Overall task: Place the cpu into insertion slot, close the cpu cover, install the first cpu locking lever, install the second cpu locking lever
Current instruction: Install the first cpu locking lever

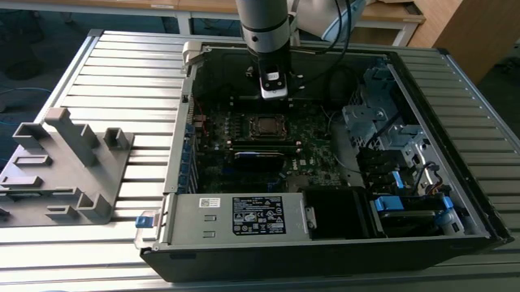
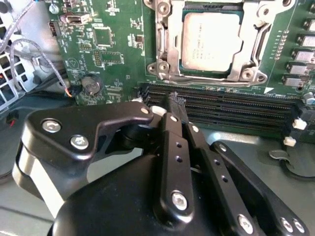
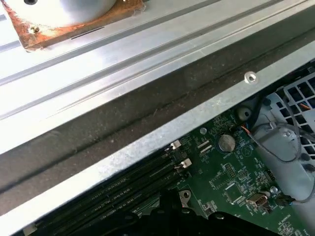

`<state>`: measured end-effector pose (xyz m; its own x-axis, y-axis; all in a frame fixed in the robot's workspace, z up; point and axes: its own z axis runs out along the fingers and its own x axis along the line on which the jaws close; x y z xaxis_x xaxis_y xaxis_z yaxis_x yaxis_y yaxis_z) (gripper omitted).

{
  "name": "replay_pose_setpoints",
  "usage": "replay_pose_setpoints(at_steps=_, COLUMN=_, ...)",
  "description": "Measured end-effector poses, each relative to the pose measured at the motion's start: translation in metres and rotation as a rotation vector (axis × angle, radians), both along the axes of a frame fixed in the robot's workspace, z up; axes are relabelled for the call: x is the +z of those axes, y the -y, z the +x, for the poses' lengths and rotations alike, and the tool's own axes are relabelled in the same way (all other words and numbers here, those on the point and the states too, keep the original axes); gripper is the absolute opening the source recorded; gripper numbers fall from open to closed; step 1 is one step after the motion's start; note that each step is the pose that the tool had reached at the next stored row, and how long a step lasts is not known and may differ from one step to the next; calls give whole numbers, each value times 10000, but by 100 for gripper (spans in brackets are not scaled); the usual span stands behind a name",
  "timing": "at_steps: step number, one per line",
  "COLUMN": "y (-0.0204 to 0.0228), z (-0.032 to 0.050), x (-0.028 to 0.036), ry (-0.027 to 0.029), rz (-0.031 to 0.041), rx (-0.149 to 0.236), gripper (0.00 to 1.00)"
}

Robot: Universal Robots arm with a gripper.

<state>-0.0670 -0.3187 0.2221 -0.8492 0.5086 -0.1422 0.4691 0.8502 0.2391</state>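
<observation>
The cpu [image 2: 211,42] lies flat in the insertion slot [image 1: 264,126], its silvery top showing through the window of the cpu cover [image 2: 168,46], which lies down around it. A thin lever rod [image 2: 264,39] runs along one side of the frame; I cannot tell whether it is latched. My gripper [image 2: 174,101] is shut with nothing between its black fingers [image 2: 172,147]. Its tips hang over the memory slots [image 2: 221,105] just beside the socket. In the exterior view the gripper [image 1: 274,96] hovers above the board, a little beyond the socket.
The open computer case [image 1: 175,182] lies on a slatted metal table. A power supply [image 1: 243,216] fills its near end and drive cages [image 1: 382,128] stand at the exterior view's right. Loose cables [image 2: 29,54] sit near the board's edge. A grey fixture [image 1: 65,164] stands outside the case.
</observation>
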Motion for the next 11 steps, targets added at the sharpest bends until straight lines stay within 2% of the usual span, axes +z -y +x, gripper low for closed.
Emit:
replay_pose_setpoints(at_steps=1, y=0, z=1, x=0, ry=-58, rz=-25, rx=2, gripper=11)
replay_pose_setpoints(at_steps=2, y=0, z=1, x=-2, ry=-176, rz=-78, rx=0, gripper=11)
replay_pose_setpoints(at_steps=4, y=0, z=3, x=-4, ry=-439, rz=-200, rx=1, gripper=11)
replay_pose_setpoints(at_steps=9, y=0, z=7, x=-9, ry=-1166, rz=-528, rx=3, gripper=11)
replay_pose_setpoints(at_steps=10, y=0, z=8, x=-11, ry=-1296, rz=-576, rx=3, gripper=11)
replay_pose_setpoints(at_steps=11, y=0, z=8, x=-11, ry=-1352, rz=-596, rx=3, gripper=11)
